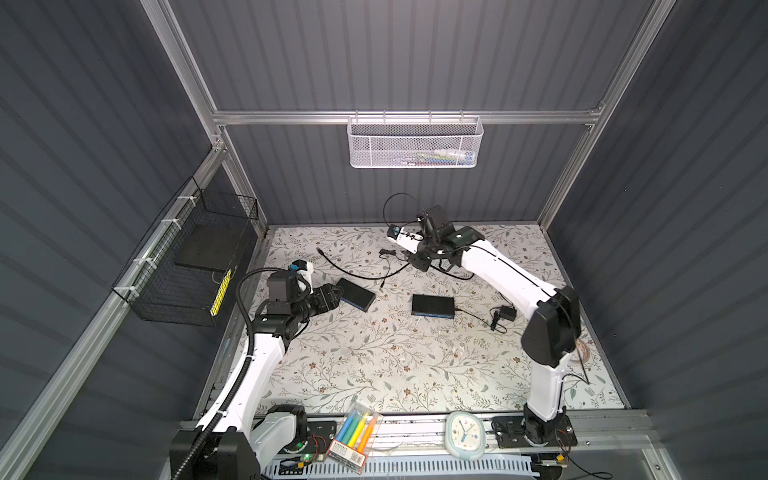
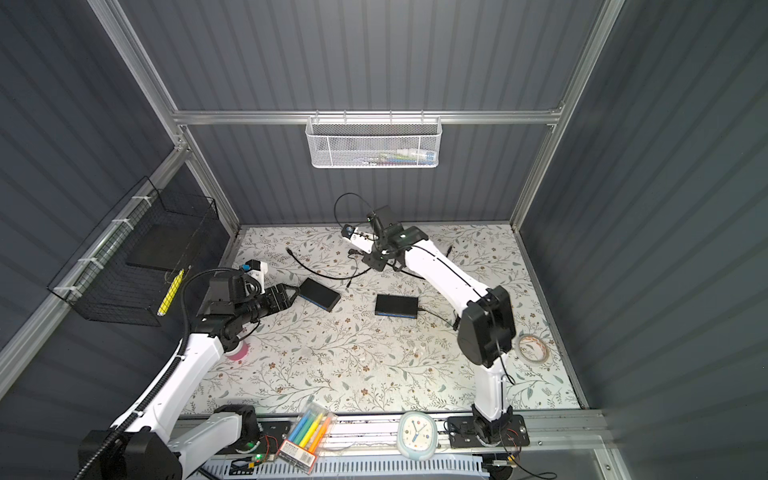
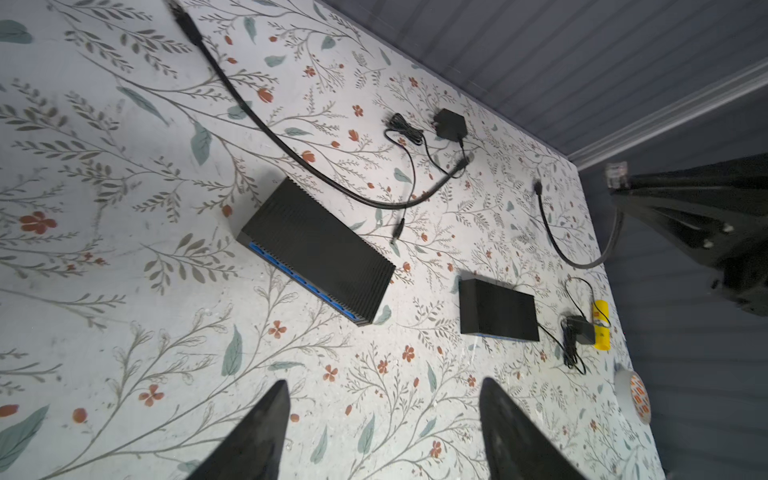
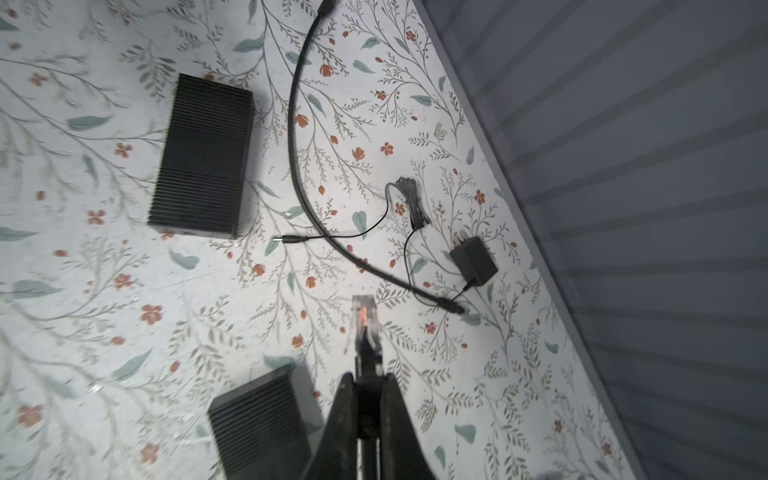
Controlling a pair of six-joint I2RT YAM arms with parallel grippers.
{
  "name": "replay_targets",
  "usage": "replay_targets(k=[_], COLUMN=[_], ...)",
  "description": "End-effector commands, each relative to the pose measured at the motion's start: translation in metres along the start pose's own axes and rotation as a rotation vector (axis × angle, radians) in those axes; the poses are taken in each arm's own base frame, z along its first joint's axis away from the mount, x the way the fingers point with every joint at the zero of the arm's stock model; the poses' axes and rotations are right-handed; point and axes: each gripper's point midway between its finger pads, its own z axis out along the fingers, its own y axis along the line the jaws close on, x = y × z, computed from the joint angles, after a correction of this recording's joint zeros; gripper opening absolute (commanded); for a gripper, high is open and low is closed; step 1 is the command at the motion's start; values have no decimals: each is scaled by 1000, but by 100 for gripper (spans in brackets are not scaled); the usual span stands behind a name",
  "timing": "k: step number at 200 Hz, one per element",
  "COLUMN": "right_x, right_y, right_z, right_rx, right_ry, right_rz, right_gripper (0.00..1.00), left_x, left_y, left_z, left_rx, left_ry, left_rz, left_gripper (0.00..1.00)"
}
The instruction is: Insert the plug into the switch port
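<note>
My right gripper [image 4: 365,376] is shut on the boot of a clear plug [image 4: 365,318], which sticks out past its fingertips above the floral table; the plug [image 3: 617,174] also shows in the left wrist view. The black cable hangs down from it to the table [image 3: 582,264]. A black ribbed switch [image 1: 355,295] lies left of centre, its blue port face [image 3: 299,282] turned toward the front. My left gripper [image 1: 338,296] [image 3: 384,381] is open and empty, just short of that switch. A second switch [image 1: 433,306] lies to the right, with a thin lead in its side.
A loose black cable [image 1: 353,272] and a power adapter [image 4: 473,259] with its barrel lead lie behind the switches. Another adapter [image 1: 507,312] sits right of the second switch. A tape roll [image 2: 533,348] is at the right edge; a marker pack [image 1: 353,436] and clock [image 1: 464,434] are on the front rail.
</note>
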Motion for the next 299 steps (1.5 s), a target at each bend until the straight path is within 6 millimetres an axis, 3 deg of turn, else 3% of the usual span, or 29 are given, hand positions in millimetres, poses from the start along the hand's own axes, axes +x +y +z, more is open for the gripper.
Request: replay_targets(k=[1,18,50,81,104,155,177,299], right_x=[14,27,62,80,82,81,80,69], right_y=[41,73,112,131,138,138,138,133], right_z=[-15,-29,-37,-43,-50,-54,-52,-47], right_rx=[-163,-265,-360,-396,-420,-461,-480,-506], right_ry=[-75,-133,-124,-137,-162,-186,-191,-222], right_rz=[141,209,325,368,381,406,412,417], right_gripper=[0,0,0,0,0,0,0,0], left_x=[-5,3,29,53,67,80,80,95], left_y=[-46,-79,-124,-154,-172,-191,-194,-194], left_z=[0,7,28,50,60,70,72,83], left_rx=[154,220,374,478,556,657,676,738], left_ry=[2,26,77,133,175,235,238,295], left_rz=[127,220,279,304,319,347,356,346], left_gripper=[71,71,70,68,66,51,49,32])
